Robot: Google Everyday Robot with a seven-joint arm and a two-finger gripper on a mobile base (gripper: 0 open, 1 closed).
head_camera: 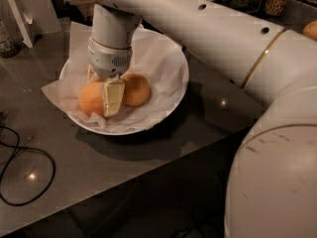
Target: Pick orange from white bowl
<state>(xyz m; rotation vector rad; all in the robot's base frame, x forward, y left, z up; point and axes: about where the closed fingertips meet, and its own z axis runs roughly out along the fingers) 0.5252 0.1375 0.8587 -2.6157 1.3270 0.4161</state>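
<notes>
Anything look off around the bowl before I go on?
Nothing spilled or broken. Only oddity: the crinkled paper liner hangs over the white bowl's left rim onto the table. The gripper sits low in the bowl at the left orange, with a second orange right beside it.

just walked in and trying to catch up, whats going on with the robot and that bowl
The robot's arm reaches over the grey table, and its gripper is down inside the white bowl, which is lined with crinkled paper. The gripper is right at the left orange, which rests on the paper and is not yet lifted. A second orange sits just to its right in the same bowl.
</notes>
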